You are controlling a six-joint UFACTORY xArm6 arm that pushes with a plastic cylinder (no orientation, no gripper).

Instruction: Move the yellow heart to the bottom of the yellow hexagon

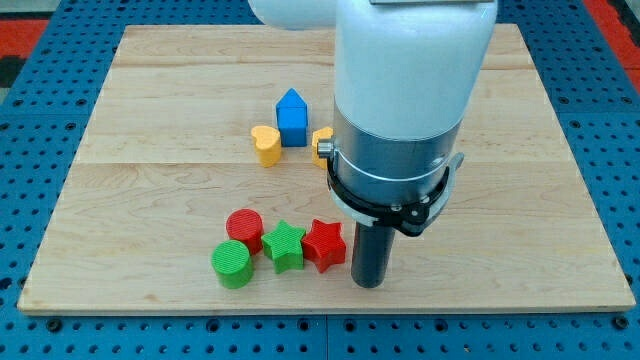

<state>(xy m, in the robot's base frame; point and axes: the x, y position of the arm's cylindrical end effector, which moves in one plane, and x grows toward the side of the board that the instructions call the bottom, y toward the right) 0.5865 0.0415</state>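
The yellow heart (266,144) lies on the wooden board (150,190) left of centre, touching the lower left of a blue house-shaped block (292,117). The yellow hexagon (322,143) is just right of the blue block, mostly hidden behind the arm's body. My tip (369,284) is at the view's bottom centre, well below both yellow blocks and just right of a red star (324,244).
A red cylinder (244,227), a green cylinder (233,263) and a green star (284,245) cluster with the red star near the board's bottom edge. The large white and grey arm body (410,90) covers the board's upper centre-right. A blue pegboard (40,130) surrounds the board.
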